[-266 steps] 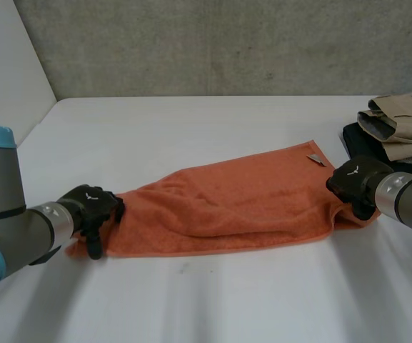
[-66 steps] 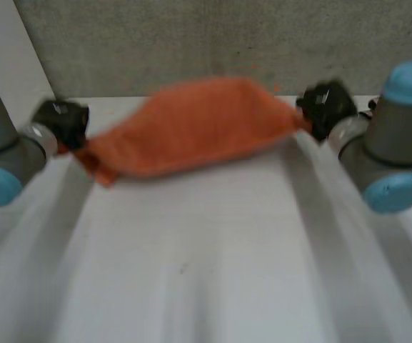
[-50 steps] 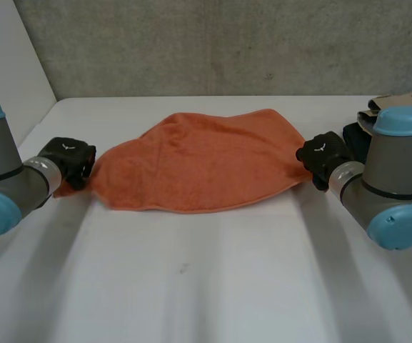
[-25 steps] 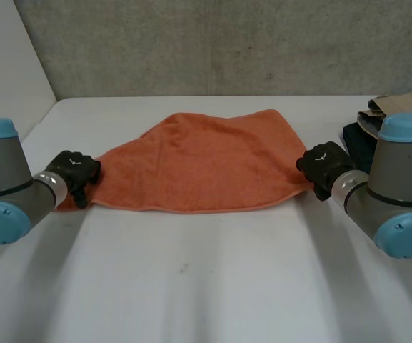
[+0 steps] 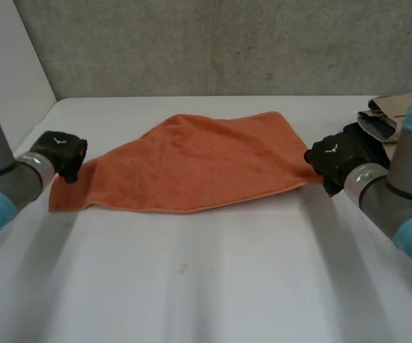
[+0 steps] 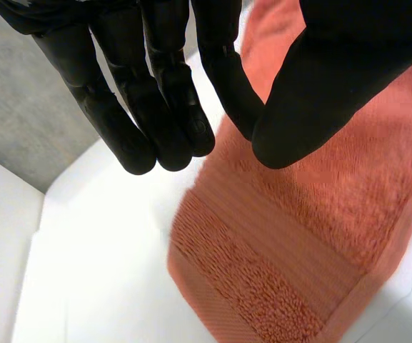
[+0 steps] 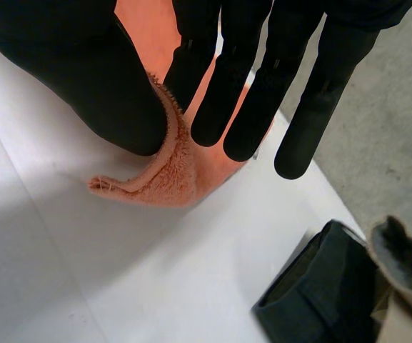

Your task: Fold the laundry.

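Towel [image 5: 198, 168] spread on tabletop [image 5: 206, 286]; fold likely next.
Left robot hand [image 5: 61, 151], mid-left, hangs open over a corner, needing a grip; right robot hand [image 5: 330, 161] pinches the opposite corner.

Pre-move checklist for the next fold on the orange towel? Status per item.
1. Grip of the right hand on the towel: ok, a corner is pinched against the thumb.
2. Hold of the left hand at the towel's opposite end: not ok, the corner lies loose below the fingers.
3. Towel lying square: not ok, its outline is skewed and a ridge runs near the far edge.
4. Bare table in front of the towel: ok.
5. Clothes pile apart from the towel: ok, white table shows between them in the right wrist view.
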You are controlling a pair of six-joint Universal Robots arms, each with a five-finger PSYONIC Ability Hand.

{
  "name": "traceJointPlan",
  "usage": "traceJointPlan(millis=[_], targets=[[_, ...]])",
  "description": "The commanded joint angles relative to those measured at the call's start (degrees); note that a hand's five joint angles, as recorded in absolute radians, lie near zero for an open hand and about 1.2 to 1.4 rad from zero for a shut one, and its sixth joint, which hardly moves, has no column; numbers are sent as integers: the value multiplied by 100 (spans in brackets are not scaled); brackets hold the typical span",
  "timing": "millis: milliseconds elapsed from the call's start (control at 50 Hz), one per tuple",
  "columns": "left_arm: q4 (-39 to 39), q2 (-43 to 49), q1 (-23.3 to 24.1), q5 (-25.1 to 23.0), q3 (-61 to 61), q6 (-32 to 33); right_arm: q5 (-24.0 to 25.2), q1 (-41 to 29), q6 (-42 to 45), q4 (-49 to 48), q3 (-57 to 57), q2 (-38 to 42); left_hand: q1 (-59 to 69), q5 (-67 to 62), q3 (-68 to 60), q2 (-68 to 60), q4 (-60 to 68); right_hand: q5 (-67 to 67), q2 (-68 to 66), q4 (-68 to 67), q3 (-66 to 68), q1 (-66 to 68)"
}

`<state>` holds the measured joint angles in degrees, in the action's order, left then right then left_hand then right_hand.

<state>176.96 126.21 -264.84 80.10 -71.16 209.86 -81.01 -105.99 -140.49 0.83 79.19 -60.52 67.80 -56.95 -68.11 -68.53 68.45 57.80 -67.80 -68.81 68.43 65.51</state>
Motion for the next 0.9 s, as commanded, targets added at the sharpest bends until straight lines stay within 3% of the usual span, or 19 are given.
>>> traceJointPlan(millis=[20,100,220,640,800,860,900], targets=[[-83,-431,-33,-583,-618,-85,393,-18,92,304,97,-241,-2201,2117,2232,2275,-2267,1220,-1220,-1119,1157,1449],[-56,-212,-7,-654,-706,230,349,-27,171,357,35,-118,-3100,3015,3131,3173,-3165,1220,-1220,-1119,1157,1449],[-48,210,-15,-408,-557,802,297,26,189,383,-18,31,-3168,3084,3199,3242,-3234,1220,-1220,-1119,1157,1449],[128,879,266,-240,225,776,297,53,224,260,158,189,-2546,2462,2577,2620,-2612,1220,-1220,-1119,1157,1449],[137,1107,310,-74,612,715,297,61,241,260,184,233,-1085,1000,1116,1158,-1150,1220,-1220,-1119,1157,1449],[128,1239,310,23,831,715,297,61,250,260,211,225,1096,-1180,-1064,-1022,1030,1220,-1220,-1119,1157,1449],[93,1265,301,128,963,706,297,88,241,260,211,199,1220,-1305,-1189,-1147,1155,1220,-1220,-1119,1157,1449]])
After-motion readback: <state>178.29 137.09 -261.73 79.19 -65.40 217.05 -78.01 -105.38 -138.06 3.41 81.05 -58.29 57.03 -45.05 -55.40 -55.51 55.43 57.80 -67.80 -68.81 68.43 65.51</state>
